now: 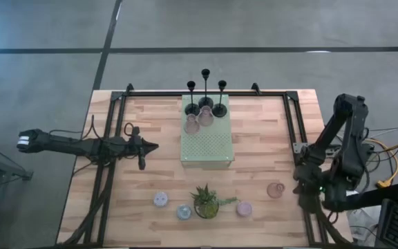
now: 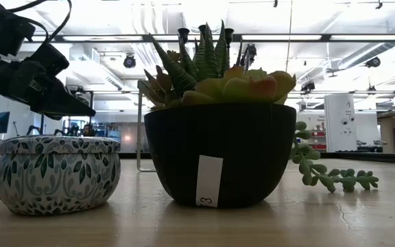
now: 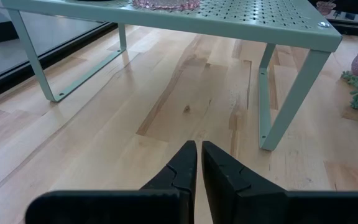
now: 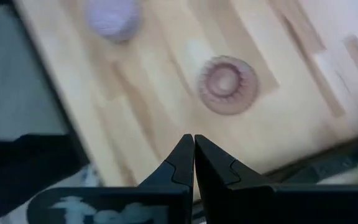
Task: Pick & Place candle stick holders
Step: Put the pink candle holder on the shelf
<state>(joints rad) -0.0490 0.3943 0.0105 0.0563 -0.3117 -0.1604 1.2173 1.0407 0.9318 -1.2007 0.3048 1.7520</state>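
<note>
Both hands empty, fingers together: left hand [image 1: 144, 146] low beside the green perforated rack [image 1: 206, 142], right hand [image 4: 194, 149] above the lone pink glass holder [image 1: 276, 189] inside the right rail. Rack holds 3 black sticks [image 1: 205, 100] and 2 pink holders [image 1: 198, 120]. Risk: a descent with fingers unopened could knock that holder over.

High cam looks straight down on the whole wooden table [image 1: 254, 159], both arms and the grey floor around it; low cam sits at tabletop level right up against the potted plant [image 2: 214, 123], facing across into the room, and shares that plant [image 1: 206, 201] with the high view. Left wrist cam looks low along the boards under the green rack [image 3: 241, 18], also seen from above [image 1: 206, 138]. Right wrist cam looks down on a pink glass holder [image 4: 227, 84], same one near the table's right edge in the high view [image 1: 276, 189].
</note>
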